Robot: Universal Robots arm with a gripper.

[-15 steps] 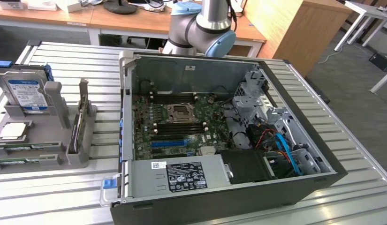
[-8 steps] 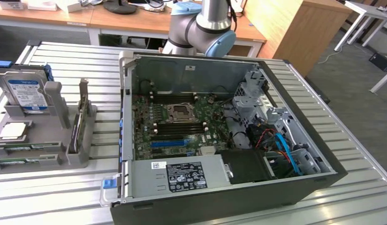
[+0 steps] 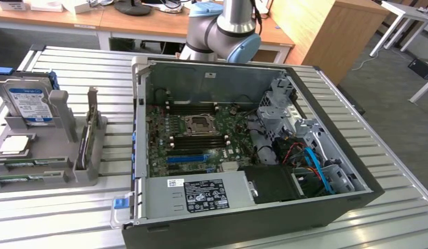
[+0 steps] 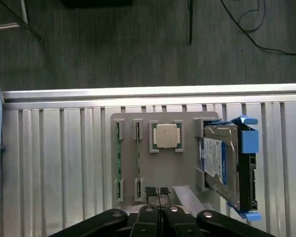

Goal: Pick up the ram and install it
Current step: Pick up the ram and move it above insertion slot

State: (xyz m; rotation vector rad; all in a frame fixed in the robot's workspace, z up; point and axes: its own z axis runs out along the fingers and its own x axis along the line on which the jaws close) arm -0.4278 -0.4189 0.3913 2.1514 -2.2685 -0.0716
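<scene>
Slatted metal table (image 3: 400,176) (image 4: 54,163), grey holder (image 3: 68,171) (image 4: 163,168) on it.

- Ram (image 3: 23,166) (image 4: 138,153): a thin green stick seated on edge in a slot of the holder, next to the processor chip (image 3: 13,144) (image 4: 166,135). A second stick like it sits in the neighbouring slot, on the side away from the chip.
- Hard drive (image 3: 30,104) (image 4: 219,163) with blue rails stands tilted in the holder's end bay, beyond the chip.
- Upright card (image 3: 89,129) with a metal bracket stands in the holder's side nearest the case.
- Open computer case (image 3: 221,67) lies just beside the holder, on the exterior view's right, motherboard (image 3: 193,140) exposed.
- Arm (image 3: 224,26) rises behind the case.
- Gripper (image 4: 158,190): black fingers pressed together, pinching nothing. It is poised over the holder's rim, near one end of the ram and apart from it.
</scene>
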